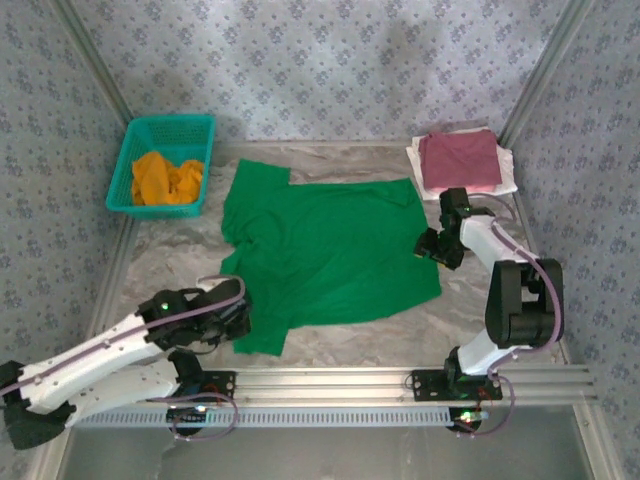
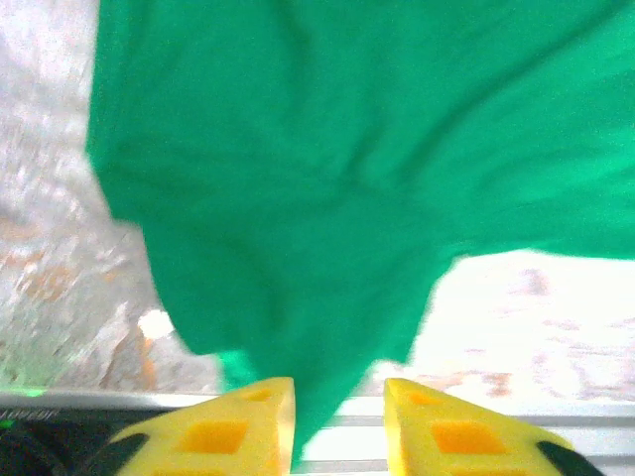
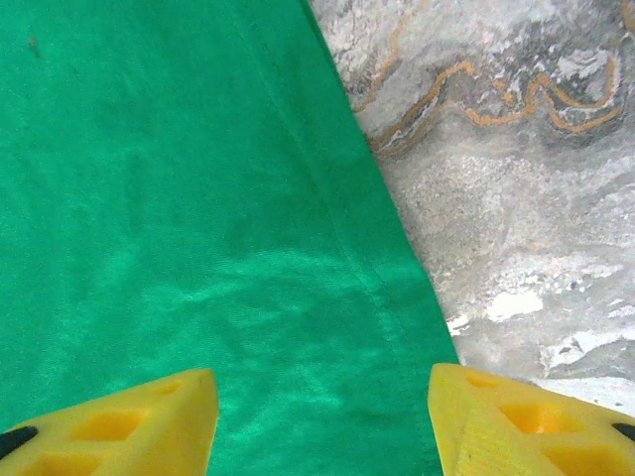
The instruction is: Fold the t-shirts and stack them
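Note:
A bright green t-shirt [image 1: 325,250] lies spread flat across the middle of the marble table. My left gripper [image 1: 236,316] is at its near left corner. In the left wrist view the yellow jaws [image 2: 337,402] stand apart, and a point of the green cloth [image 2: 327,178] runs down between them against the left finger [image 2: 253,416], with a gap on its other side. My right gripper [image 1: 437,247] is at the shirt's right edge, partly open over the hem of the green cloth [image 3: 179,198]. An orange t-shirt [image 1: 166,178] lies crumpled in the basket. A maroon-pink t-shirt [image 1: 460,158] lies folded on a white one [image 1: 508,180].
The teal mesh basket [image 1: 190,128] stands at the back left. The folded pile sits in the back right corner. Patterned walls close in the table on three sides. An aluminium rail [image 1: 400,383] runs along the near edge. Bare marble [image 1: 170,262] shows left of the green shirt.

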